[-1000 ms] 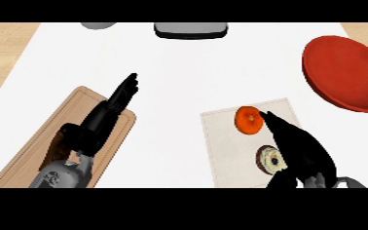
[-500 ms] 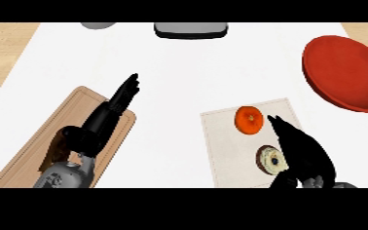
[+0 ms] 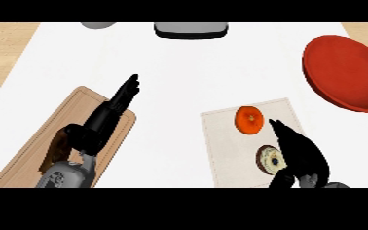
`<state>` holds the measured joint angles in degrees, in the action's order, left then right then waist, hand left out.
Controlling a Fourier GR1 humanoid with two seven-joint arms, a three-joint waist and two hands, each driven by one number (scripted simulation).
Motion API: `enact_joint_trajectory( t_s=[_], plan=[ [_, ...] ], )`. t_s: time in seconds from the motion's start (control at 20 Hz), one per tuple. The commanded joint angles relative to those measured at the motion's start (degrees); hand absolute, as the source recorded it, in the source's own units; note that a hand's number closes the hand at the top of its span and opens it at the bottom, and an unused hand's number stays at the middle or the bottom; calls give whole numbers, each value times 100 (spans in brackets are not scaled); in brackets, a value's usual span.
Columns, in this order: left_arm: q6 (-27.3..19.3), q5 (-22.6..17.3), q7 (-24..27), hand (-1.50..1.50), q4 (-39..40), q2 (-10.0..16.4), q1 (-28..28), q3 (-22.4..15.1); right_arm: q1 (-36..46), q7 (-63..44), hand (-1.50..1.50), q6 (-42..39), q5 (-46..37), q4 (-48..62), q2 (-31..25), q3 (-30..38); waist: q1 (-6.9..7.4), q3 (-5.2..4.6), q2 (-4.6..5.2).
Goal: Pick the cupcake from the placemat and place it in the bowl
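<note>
At the lower left of the frame you have a wooden cutting board (image 3: 28,161), and the left hand (image 3: 108,117) lies over it with fingers straight, pointing to the upper right and holding nothing. A brown thing (image 3: 59,145) sits on the board beside the forearm; you cannot tell what it is from here. At the top edge of the white counter (image 3: 187,73) are a grey rounded object (image 3: 97,25) and a grey, dark-based one (image 3: 191,29). Lower right of centre lies the pale placemat (image 3: 226,151), with an orange round item (image 3: 248,119) on it. Just below that is the cupcake (image 3: 268,158), on the mat. The right hand (image 3: 300,151) hangs over the cupcake's right side, fingers stretched out and spread from the thumb, gripping nothing. The red bowl (image 3: 338,73) sits at the right edge, apart from the mat.
</note>
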<state>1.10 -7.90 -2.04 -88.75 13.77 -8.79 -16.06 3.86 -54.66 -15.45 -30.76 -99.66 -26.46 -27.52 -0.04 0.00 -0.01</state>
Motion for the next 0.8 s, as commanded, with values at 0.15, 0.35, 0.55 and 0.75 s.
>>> enact_joint_trajectory(
  t_s=[0.15,0.35,0.55,0.75],
  plan=[
    [-4,415,44,0,-192,-293,285,-77,213,1097,150,-82,-255,762,158,391,24,2,1],
    [277,249,-44,0,48,-207,40,364,-1,409,150,227,-1076,121,664,-35,-5,-1,-2],
    [245,453,-189,0,-29,-541,-82,237,358,1184,150,151,-1052,860,651,546,7,1,2],
    [460,486,-74,0,75,-472,-38,560,56,1421,150,285,-1496,664,631,668,-4,0,0]
  ],
)
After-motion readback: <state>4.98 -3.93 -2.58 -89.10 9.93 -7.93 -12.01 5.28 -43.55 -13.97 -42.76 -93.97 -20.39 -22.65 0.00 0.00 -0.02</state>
